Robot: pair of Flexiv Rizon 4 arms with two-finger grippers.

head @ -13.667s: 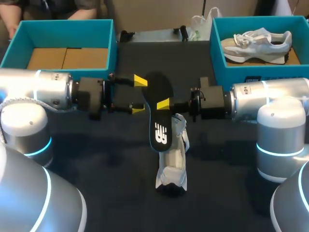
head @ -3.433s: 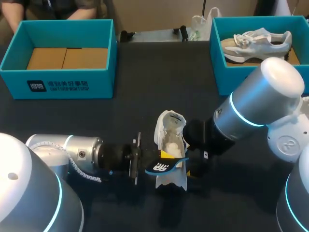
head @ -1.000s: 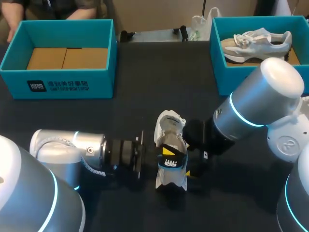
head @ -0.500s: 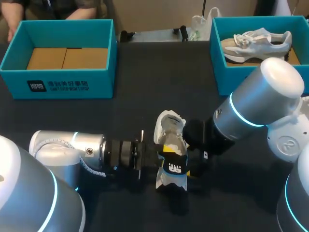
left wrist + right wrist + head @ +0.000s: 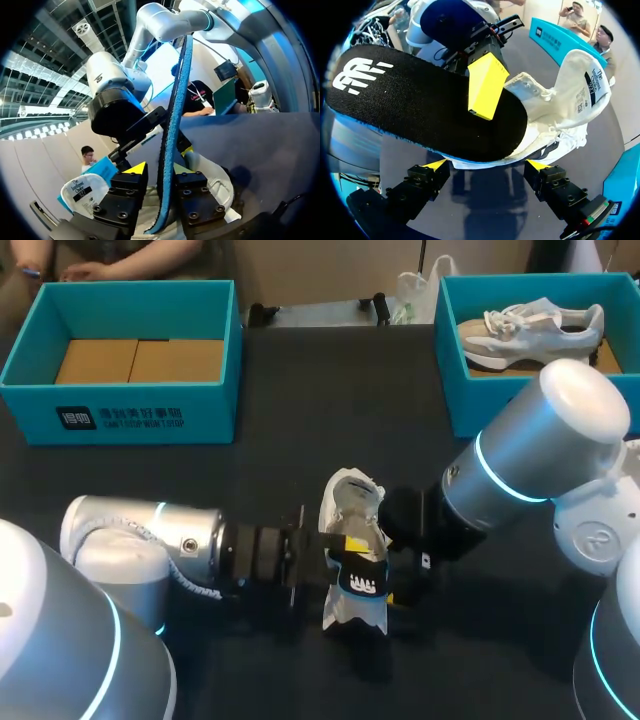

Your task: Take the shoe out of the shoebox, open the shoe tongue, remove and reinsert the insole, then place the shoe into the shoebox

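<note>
A white shoe (image 5: 350,502) lies on the dark table at the middle, its tongue pulled open. A black insole (image 5: 365,582) with a white logo rests slanted in the shoe's mouth. My left gripper (image 5: 338,552) comes in from the left. In the left wrist view the insole (image 5: 175,110) stands edge-on between the left gripper's (image 5: 157,169) fingers, with a small gap on one side. My right gripper (image 5: 485,165) is open wide, both fingertips on the right side of the shoe (image 5: 580,95). One yellow left fingertip (image 5: 487,85) lies on top of the insole.
An empty teal shoebox (image 5: 140,415) with a cardboard floor stands at the back left. A second teal box (image 5: 500,405) at the back right holds another white shoe (image 5: 530,335). My right arm (image 5: 480,495) slants in over the table's right side.
The left gripper's fingers have loosened around the insole and the left arm has pushed slightly right. The insole has sunk a little deeper into the shoe. The right arm has moved down and sideways, and its gripper has opened.
</note>
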